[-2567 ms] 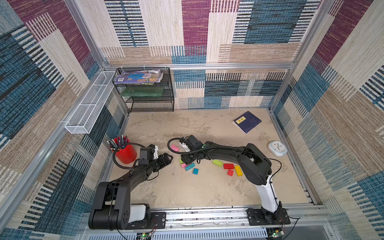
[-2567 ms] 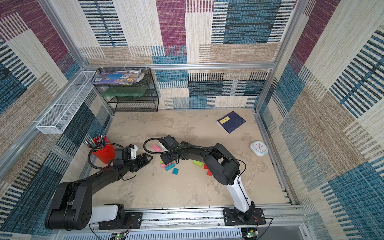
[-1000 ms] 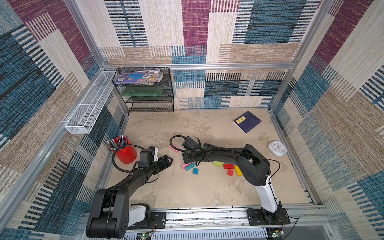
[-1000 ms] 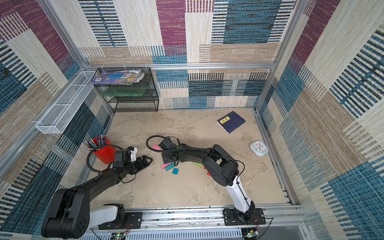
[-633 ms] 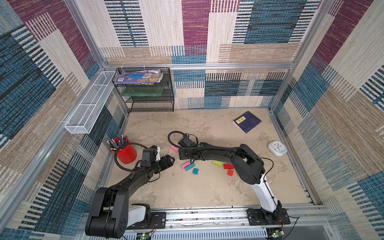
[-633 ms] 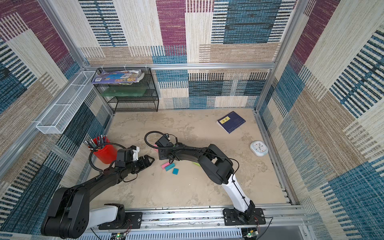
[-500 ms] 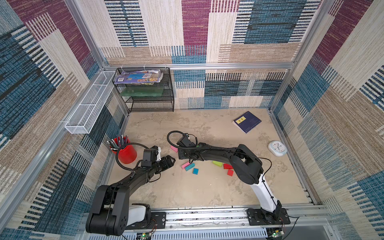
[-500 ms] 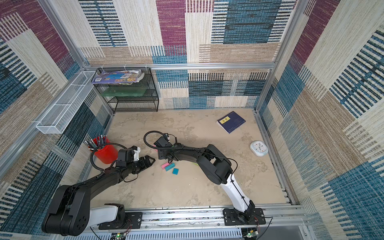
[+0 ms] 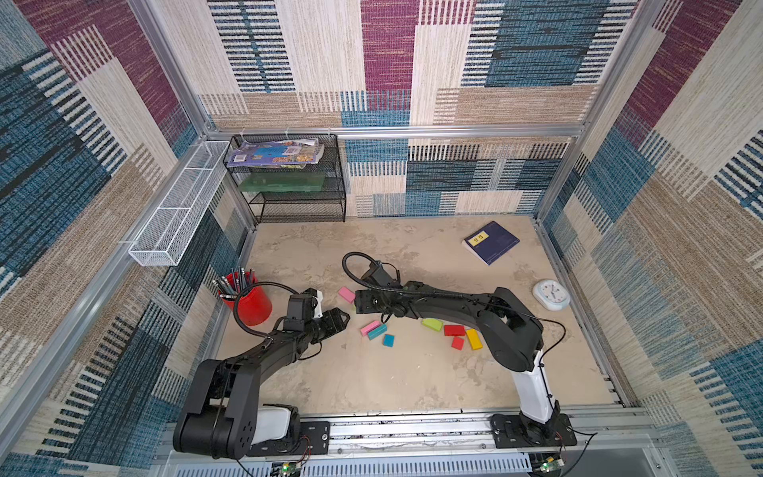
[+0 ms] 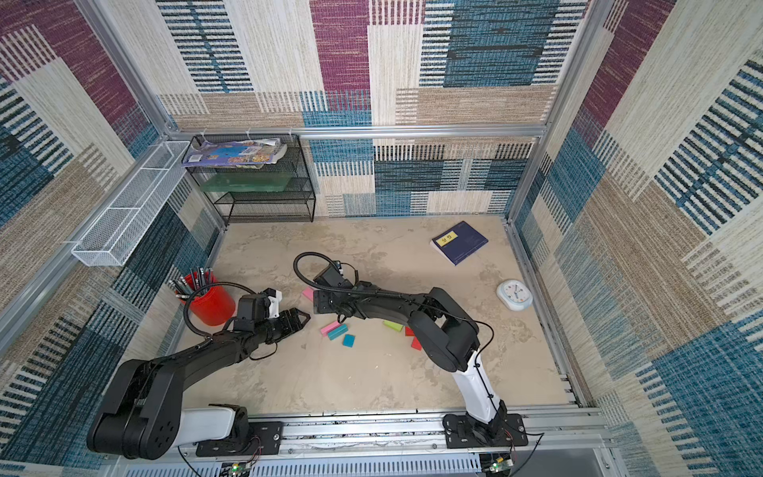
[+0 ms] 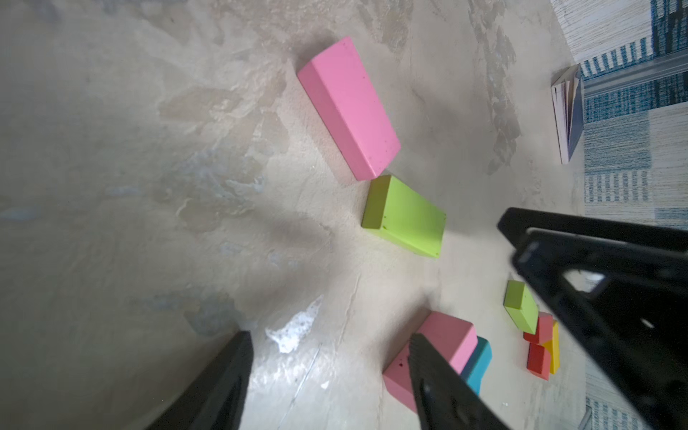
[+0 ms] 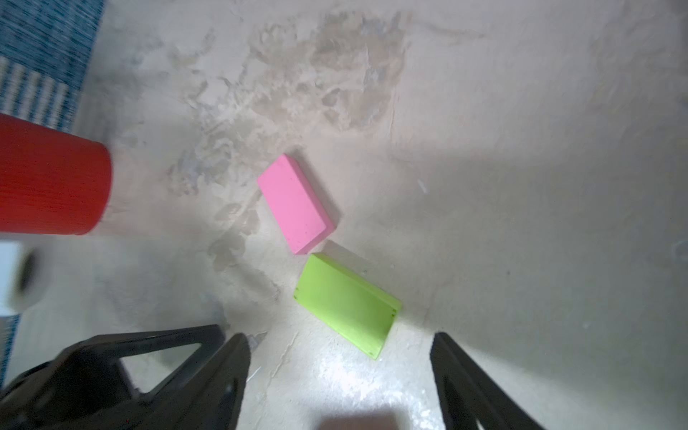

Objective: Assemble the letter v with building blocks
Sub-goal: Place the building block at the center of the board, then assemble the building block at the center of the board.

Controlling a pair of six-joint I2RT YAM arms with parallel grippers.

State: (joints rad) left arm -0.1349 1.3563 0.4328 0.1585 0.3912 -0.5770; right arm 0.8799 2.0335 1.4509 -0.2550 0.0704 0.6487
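Observation:
A pink block (image 12: 296, 203) and a lime green block (image 12: 348, 303) lie nearly end to end in a slanted line on the sandy floor; no letter v shows. My right gripper (image 12: 338, 337) hovers open and empty just over the lime block (image 11: 404, 219). My left gripper (image 11: 329, 337) is open and empty, low beside them. In a top view the right gripper (image 9: 359, 301) hides the lime block beside the pink block (image 9: 347, 294). Loose blocks lie nearer: pink (image 9: 370, 327), teal (image 9: 377, 331), a teal square (image 9: 388, 340), lime (image 9: 431, 324), red (image 9: 454, 330) and yellow (image 9: 474, 338).
A red pen cup (image 9: 247, 303) stands left of my left gripper (image 9: 342, 320). A dark blue book (image 9: 491, 242) and a white clock (image 9: 551, 294) lie at the right. A black wire shelf (image 9: 297, 181) fills the back left corner.
My right gripper has risen a little and turned, and its jaws have widened. My left gripper's jaws have narrowed somewhat. The lime block has moved back, toward the pink block.

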